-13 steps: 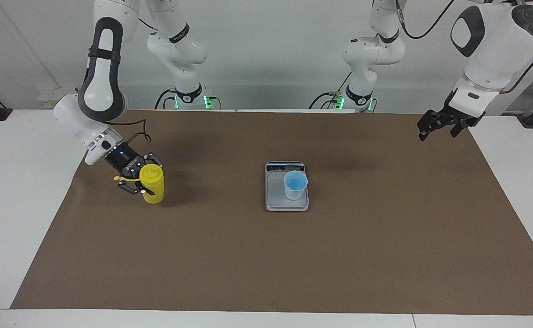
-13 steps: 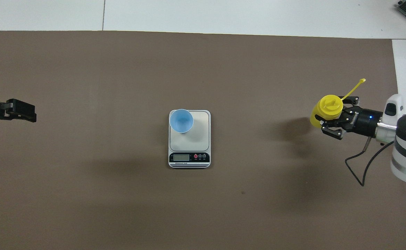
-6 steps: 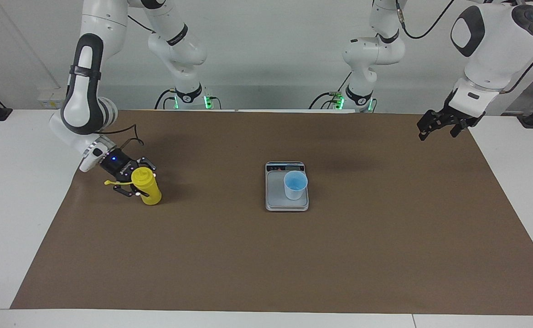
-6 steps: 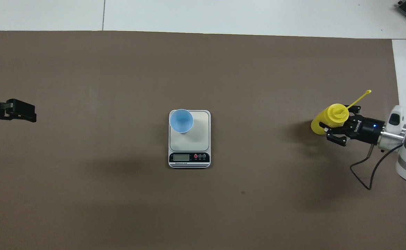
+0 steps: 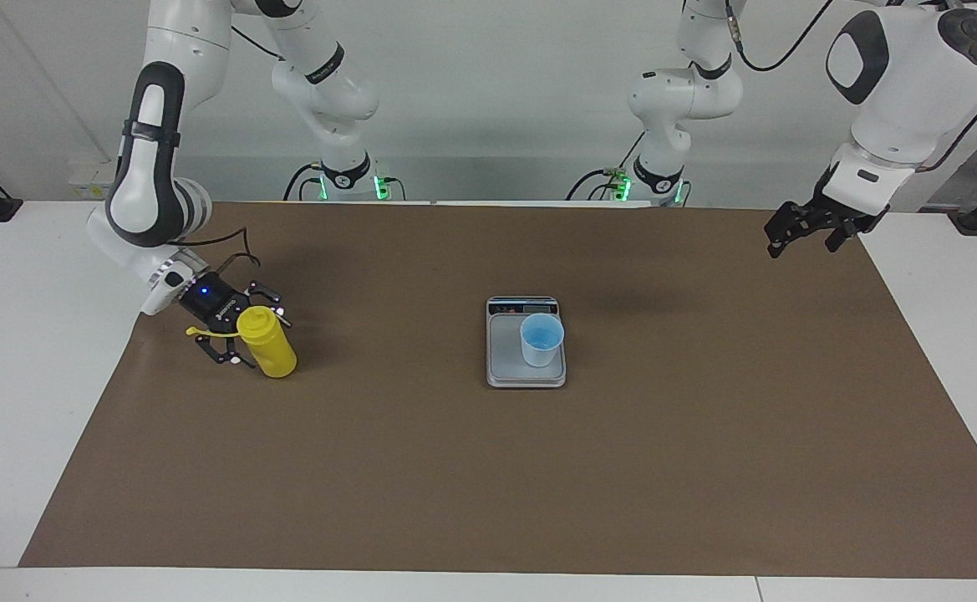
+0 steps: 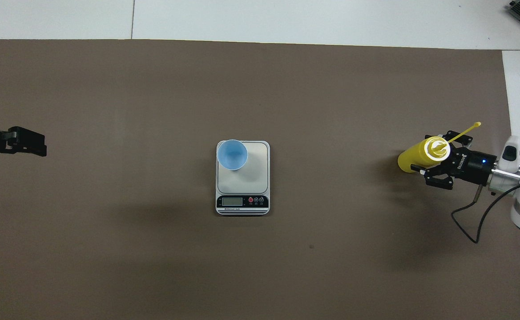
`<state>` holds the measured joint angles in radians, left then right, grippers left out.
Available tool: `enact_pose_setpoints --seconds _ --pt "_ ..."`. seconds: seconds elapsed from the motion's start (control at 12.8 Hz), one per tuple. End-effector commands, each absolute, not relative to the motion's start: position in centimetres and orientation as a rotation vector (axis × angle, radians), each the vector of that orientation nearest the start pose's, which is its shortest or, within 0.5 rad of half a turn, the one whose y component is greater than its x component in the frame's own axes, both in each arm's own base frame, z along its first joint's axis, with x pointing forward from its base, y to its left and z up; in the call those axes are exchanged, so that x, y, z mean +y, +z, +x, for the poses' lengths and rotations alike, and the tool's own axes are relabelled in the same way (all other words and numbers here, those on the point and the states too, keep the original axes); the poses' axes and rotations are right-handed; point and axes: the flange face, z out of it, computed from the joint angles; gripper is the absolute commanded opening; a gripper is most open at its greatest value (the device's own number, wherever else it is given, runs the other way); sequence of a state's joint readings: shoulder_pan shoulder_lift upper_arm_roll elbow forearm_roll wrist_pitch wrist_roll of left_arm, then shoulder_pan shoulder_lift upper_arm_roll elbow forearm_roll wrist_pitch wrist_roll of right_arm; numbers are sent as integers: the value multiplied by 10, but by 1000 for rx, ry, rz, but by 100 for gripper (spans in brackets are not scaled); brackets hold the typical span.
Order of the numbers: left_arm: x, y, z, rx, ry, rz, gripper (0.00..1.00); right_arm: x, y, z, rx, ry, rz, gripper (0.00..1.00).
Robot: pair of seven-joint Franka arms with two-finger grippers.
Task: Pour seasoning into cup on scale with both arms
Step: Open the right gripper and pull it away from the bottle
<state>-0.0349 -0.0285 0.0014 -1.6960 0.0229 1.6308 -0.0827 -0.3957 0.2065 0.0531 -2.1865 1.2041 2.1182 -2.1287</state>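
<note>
The seasoning stands on the surface between our right gripper jaws, spread wide; we judge release underway, retreat next. Left gripper waits, jaws wide.

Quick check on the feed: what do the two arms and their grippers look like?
Both arms are glossy white with dark grey panels and black joint bands. Loose black cables run along them. The right gripper is black with a blue light and white lettering; the left gripper is plain black. The bases glow green.
</note>
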Motion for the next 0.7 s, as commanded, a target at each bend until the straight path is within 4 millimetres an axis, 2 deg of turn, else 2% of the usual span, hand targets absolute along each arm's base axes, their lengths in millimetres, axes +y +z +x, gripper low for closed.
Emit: enact_pose_setpoints --seconds 0.0,0.31,0.55,0.62 --pt "-15 587 541 -78 69 -3127 100 -162 297 517 -1180 -1014 -2141 100" --pt "-15 587 541 -78 69 -3127 100 -199 294 499 -1348 -844 -2200 100" --pt "-14 587 541 -80 69 -3127 100 -219 318 497 -1416 -753 -2263 100" --pt "-15 586 541 -78 71 -3127 100 -225 329 502 -1442 -697 -2293 100"
